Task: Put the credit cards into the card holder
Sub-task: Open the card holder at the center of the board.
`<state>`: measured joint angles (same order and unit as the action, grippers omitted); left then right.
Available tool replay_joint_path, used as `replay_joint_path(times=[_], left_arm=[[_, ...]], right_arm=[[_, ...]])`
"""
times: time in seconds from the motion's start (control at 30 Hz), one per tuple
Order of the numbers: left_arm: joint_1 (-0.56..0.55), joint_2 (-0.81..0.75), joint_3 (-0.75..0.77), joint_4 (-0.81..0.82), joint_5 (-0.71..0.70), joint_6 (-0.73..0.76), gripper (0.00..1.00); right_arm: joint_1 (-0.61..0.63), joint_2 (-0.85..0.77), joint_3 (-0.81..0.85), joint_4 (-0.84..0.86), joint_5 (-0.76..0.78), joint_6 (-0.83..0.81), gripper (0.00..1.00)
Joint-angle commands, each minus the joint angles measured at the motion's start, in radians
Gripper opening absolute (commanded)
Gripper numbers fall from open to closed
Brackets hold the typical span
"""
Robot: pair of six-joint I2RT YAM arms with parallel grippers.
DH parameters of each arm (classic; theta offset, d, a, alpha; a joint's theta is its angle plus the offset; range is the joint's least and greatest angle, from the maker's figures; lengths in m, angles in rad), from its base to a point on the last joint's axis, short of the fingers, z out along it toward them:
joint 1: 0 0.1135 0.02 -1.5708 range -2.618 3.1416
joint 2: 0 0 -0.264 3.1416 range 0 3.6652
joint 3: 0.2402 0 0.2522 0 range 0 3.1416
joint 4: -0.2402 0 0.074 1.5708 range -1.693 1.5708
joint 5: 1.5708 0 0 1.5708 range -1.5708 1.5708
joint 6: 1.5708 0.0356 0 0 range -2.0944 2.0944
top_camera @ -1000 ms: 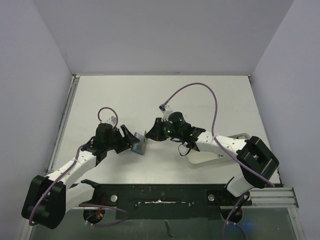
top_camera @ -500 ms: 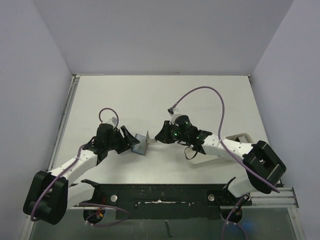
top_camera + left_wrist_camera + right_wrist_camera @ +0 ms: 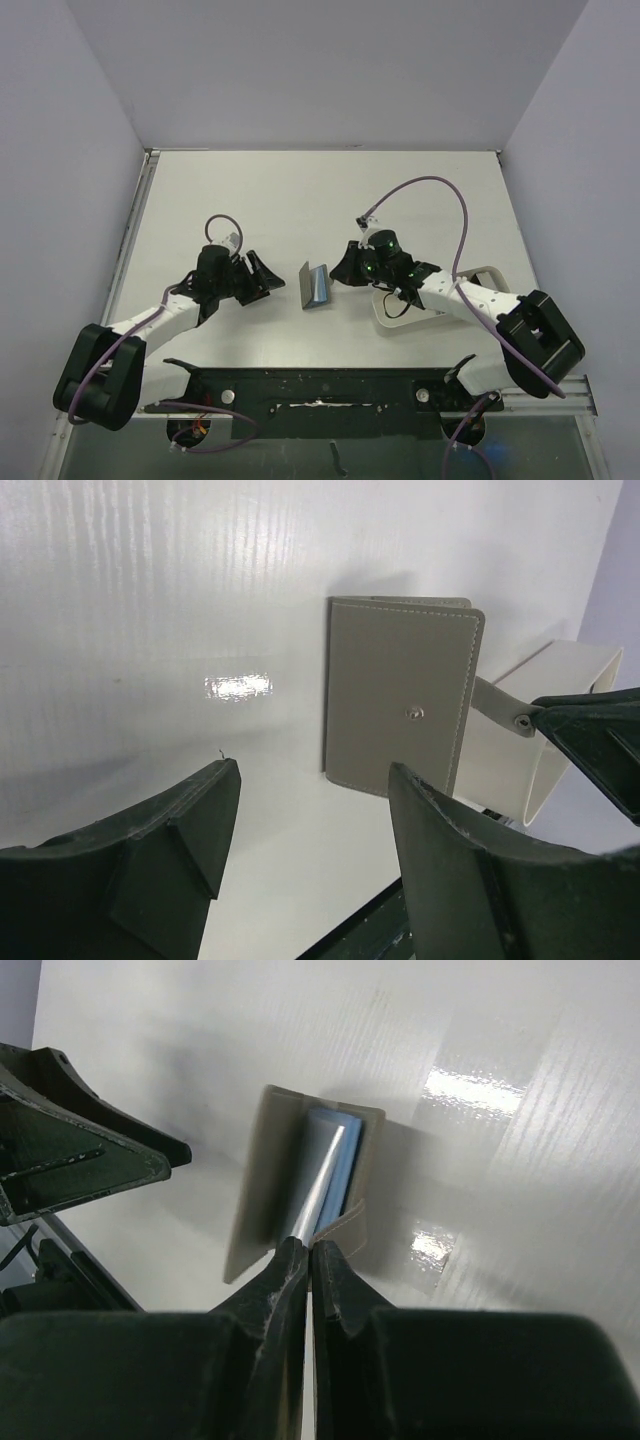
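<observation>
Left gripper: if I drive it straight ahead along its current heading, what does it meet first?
The card holder. It sits on the table just ahead of the open left gripper, grey outside facing it. Depth is hard to judge, but nothing shows between them.

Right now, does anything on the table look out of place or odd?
The card holder sits on the table half open, with one flap raised, its blue lining showing and its snap strap unfastened. The right gripper grips its strap.

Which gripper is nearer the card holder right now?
Right. The right gripper, jaws shut, sits at the card holder's right edge; the left gripper, jaws open, stands off its left side.
</observation>
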<state>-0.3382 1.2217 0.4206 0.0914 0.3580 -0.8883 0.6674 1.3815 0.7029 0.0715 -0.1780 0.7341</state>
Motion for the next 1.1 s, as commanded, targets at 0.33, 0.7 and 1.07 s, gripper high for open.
replay_joint_path(times=[0.33,0.7,1.07], left_arm=[[0.008,-0.105,-0.021,0.073,0.04,-0.033,0.7],[0.017,-0.061,-0.056,0.103,0.029,-0.014,0.71],[0.018,0.001,-0.058,0.183,0.052,-0.022,0.52]], right_arm=[[0.049,0.046,0.089,0.21,-0.167,0.073,0.0],[0.045,0.07,0.073,0.208,-0.163,0.088,0.0],[0.037,0.063,0.051,0.208,-0.161,0.083,0.0]])
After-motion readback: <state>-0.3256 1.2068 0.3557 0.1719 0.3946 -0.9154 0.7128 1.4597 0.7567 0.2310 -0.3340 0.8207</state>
